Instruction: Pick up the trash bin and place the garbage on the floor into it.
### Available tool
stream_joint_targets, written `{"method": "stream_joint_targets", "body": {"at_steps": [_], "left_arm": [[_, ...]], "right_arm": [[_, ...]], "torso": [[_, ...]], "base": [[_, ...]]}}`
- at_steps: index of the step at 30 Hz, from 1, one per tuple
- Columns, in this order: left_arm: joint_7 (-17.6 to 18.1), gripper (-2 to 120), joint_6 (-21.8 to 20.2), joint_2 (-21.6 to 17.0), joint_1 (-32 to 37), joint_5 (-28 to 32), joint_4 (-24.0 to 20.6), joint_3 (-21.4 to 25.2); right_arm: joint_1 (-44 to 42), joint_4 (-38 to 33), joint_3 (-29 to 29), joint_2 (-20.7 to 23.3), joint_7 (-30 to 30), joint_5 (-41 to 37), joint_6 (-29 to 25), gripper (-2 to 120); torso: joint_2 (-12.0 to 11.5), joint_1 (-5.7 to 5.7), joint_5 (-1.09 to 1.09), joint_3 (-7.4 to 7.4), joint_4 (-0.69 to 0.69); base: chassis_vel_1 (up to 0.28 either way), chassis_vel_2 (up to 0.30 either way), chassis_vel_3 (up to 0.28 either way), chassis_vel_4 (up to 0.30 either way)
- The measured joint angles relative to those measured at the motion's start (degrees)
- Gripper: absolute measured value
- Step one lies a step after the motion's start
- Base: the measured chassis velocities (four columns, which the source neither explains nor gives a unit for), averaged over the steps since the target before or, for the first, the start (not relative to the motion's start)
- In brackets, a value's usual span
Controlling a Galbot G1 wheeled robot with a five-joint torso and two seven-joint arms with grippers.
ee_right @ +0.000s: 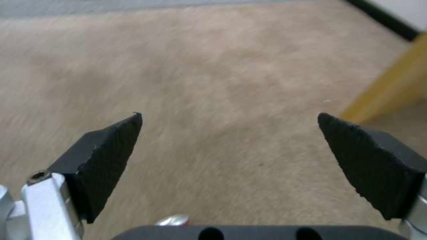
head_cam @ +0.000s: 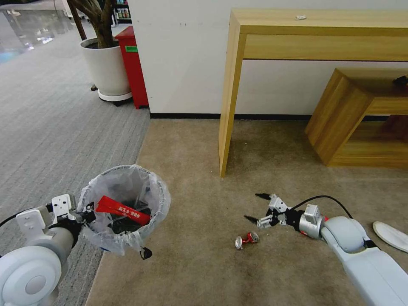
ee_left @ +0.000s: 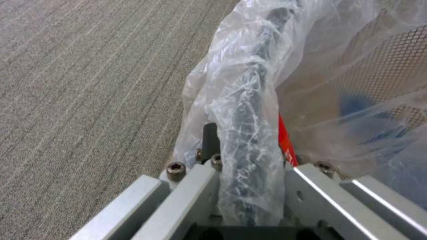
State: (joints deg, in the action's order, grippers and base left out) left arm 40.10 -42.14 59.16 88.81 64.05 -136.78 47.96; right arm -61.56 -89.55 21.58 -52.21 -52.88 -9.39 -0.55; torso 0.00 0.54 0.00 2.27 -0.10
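Hanging from left end effector (head_cam: 87,211), clamped on bag-lined rim, trash bin (head_cam: 124,208) held above floor (head_cam: 204,263). Right end effector (head_cam: 260,208) spread wide over crushed can (head_cam: 246,240); light, dented, slippery, best pinched across body.

The beige carpet floor (head_cam: 204,170) carries a crushed red can (head_cam: 246,240) and a white slipper (head_cam: 391,236).

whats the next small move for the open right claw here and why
Probably lower the right claw and draw it slightly back toward the robot, onto the crushed red can. Its fingers are spread open above the beige carpet, and the can lies loose just nearer the robot. The left claw is shut on the trash bin rim, held up and ready.
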Motion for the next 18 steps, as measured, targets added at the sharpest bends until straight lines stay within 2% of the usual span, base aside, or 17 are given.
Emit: {"method": "stream_joint_targets", "body": {"at_steps": [1,3,5,7,18], "left_arm": [[0.0,0,0.0,0.0,0.0,0.0,0.0,0.0],[-0.01,0,0.0,0.1,0.22,-0.31,0.01,0.11],[-0.03,0,0.0,0.1,0.27,-0.36,0.01,0.12],[-0.05,0,0.0,0.1,0.39,-0.4,-0.02,0.29],[-0.08,0,0.0,0.19,0.65,-0.49,-0.26,0.43]], "right_arm": [[0.0,0.0,0.0,0.0,0.0,0.0,0.0,100],[2.21,3.27,-0.47,-0.6,-6.38,3.56,-2.02,100],[2.6,3.76,-0.48,-0.76,-7.47,4.28,-2.36,100],[4.38,5.85,-0.5,-1.51,-12.15,7.56,-3.88,100],[8.83,11.83,-1.07,-3.59,-21.53,16.6,-6.53,100]], "torso": [[0.0,0.0,0.0,0.0,0.0],[0.0,0.0,0.0,0.0,0.0],[0.0,0.0,0.01,0.0,0.0],[0.0,0.0,0.0,0.0,0.0],[0.0,0.0,0.0,0.0,0.0]], "base": [[0.0,0.0,0.0,0.0],[0.0,0.0,0.0,0.0],[0.0,0.0,0.0,0.0],[0.0,0.0,0.0,0.0],[0.0,0.0,0.0,0.0]]}}
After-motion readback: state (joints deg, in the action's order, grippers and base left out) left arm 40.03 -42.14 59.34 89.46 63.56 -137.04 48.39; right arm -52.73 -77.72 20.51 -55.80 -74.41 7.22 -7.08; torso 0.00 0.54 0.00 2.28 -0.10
